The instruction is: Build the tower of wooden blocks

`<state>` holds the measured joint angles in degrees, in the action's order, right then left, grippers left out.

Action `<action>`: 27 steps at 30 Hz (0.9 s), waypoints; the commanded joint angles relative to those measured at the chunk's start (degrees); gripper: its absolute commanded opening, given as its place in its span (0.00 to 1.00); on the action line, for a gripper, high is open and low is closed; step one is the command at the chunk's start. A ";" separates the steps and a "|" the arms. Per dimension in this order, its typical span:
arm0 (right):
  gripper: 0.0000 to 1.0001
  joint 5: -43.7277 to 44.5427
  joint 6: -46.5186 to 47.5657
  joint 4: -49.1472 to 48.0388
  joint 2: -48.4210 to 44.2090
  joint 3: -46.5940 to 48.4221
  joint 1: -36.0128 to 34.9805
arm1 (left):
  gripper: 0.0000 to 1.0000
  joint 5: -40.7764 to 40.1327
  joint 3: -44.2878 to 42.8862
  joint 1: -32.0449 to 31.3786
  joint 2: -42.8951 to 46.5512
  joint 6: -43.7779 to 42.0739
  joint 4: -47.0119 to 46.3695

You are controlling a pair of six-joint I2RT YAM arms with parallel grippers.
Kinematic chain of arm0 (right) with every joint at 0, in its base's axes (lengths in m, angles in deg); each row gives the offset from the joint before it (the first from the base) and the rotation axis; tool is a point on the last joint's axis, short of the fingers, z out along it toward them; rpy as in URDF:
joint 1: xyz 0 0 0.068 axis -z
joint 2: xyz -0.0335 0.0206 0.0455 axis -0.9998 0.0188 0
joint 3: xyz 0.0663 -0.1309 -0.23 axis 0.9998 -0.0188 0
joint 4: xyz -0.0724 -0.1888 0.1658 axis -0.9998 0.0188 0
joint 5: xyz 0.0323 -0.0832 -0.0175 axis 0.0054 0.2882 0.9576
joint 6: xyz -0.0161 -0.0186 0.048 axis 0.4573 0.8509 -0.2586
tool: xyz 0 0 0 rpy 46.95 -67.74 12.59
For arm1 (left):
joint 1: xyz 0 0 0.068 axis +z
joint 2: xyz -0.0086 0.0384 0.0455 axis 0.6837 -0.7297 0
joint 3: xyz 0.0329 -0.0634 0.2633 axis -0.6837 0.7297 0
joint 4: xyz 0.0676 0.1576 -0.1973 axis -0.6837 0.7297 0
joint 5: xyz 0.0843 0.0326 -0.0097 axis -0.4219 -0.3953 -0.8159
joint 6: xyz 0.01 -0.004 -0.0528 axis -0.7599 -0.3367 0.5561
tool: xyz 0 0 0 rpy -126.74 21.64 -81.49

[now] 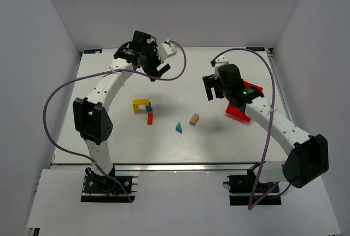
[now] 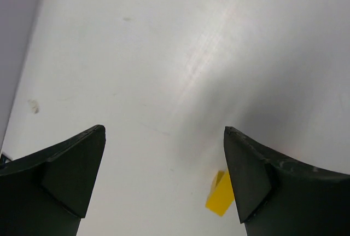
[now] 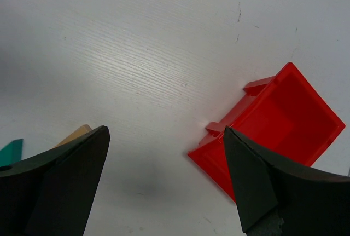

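Note:
The blocks lie loose on the white table (image 1: 180, 148). A yellow arch (image 1: 141, 104) has a small teal cube (image 1: 149, 108) against its right end and a red block (image 1: 150, 118) just in front. A teal triangle (image 1: 179, 127) and a tan oblong block (image 1: 194, 119) lie further right. My left gripper (image 1: 159, 63) is open and empty, raised behind the arch, a corner of which shows in the left wrist view (image 2: 220, 194). My right gripper (image 1: 213, 92) is open and empty, raised behind the tan block (image 3: 76, 134). The triangle's edge (image 3: 11, 151) shows at the right wrist view's left.
A red plastic bin (image 1: 243, 102) lies under the right arm's wrist, right of the blocks; its open inside shows in the right wrist view (image 3: 273, 126). White walls close the table at the back and both sides. Purple cables loop off both arms.

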<state>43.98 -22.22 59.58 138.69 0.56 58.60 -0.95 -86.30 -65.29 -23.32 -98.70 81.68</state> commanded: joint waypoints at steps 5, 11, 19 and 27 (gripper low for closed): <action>0.89 -8.56 -9.99 -2.14 -8.05 -5.35 -0.43 | 0.98 -17.23 -3.46 0.88 12.34 60.42 -13.72; 0.89 -14.90 -6.85 -0.99 -6.92 -9.39 -3.06 | 0.98 -12.30 22.99 0.09 31.14 72.71 -13.81; 0.89 -24.13 6.35 -9.24 -0.60 -14.66 -5.97 | 0.98 -26.45 37.86 0.18 51.26 77.74 2.09; 0.89 -18.87 11.26 -10.92 7.22 -13.53 -9.75 | 0.98 -26.54 45.87 0.44 57.18 78.28 6.94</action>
<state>22.74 -14.74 51.51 143.54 -14.41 50.22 -25.96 -41.30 -64.98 33.79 -21.64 85.96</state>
